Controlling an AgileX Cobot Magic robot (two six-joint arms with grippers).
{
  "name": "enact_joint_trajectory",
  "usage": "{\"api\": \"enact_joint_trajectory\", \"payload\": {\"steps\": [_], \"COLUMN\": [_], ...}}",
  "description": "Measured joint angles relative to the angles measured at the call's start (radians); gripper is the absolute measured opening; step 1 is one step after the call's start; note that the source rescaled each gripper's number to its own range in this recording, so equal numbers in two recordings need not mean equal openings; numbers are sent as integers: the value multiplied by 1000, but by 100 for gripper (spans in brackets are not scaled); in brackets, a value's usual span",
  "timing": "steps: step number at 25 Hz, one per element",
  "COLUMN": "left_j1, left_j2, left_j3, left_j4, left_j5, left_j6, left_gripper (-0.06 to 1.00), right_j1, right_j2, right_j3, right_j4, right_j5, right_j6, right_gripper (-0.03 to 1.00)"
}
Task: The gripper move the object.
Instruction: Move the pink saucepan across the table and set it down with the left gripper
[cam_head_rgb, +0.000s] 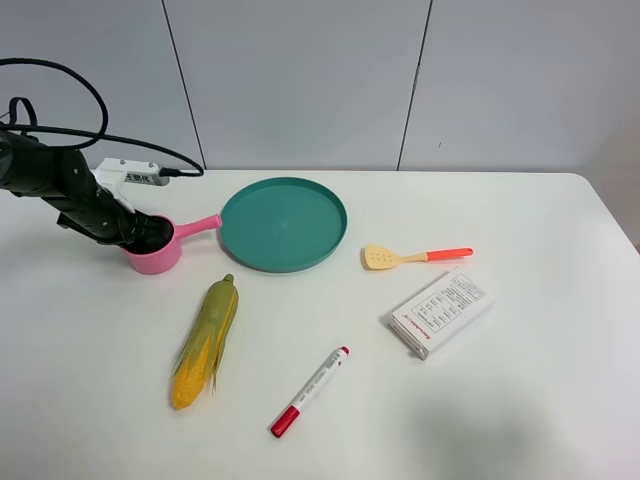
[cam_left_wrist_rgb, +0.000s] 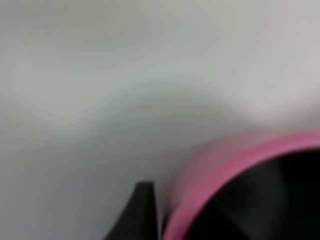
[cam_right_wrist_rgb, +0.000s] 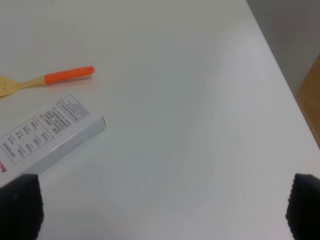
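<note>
Just left of the teal plate (cam_head_rgb: 283, 222), the pink toy saucepan (cam_head_rgb: 155, 262) is shown resting on the table, judged not yet moved. The left gripper (cam_head_rgb: 143, 237) is set at its bowl, one finger (cam_left_wrist_rgb: 142, 215) outside the rim. Whether the rim is clamped cannot be told, the wrist view being blurred. The right gripper (cam_right_wrist_rgb: 162, 207) is spread wide and empty.

The saucepan (cam_head_rgb: 155, 258) is coloured pink, dark inside; the plate (cam_head_rgb: 283, 222) is teal. The spatula (cam_head_rgb: 415, 256) is seen in yellow with an orange handle. The corn (cam_head_rgb: 206, 340) is shown yellow, husked in green. The marker (cam_head_rgb: 312, 389) is white, capped red. The white box (cam_head_rgb: 441, 313) is printed with small text.
</note>
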Motion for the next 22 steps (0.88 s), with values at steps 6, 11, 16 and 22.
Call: {"api": "enact_joint_trajectory", "payload": {"steps": [6, 11, 16, 22], "left_j1": [0, -35, -134, -293], "left_j2": [-87, -238, -349, -358], "left_j3": [0, 0, -1, -149], "left_j4": [-8, -79, -123, -131], "left_j5": [53, 115, 166, 268], "left_j6": [3, 13, 100, 131], "left_gripper": [0, 0, 0, 0], "right_j1": [0, 0, 0, 0], "right_j2": [0, 0, 0, 0], "right_j3": [0, 0, 0, 0], "right_j4": [0, 0, 0, 0], "right_j5": [0, 0, 0, 0], "right_j6": [0, 0, 0, 0], "right_gripper": [100, 100, 100, 100]}}
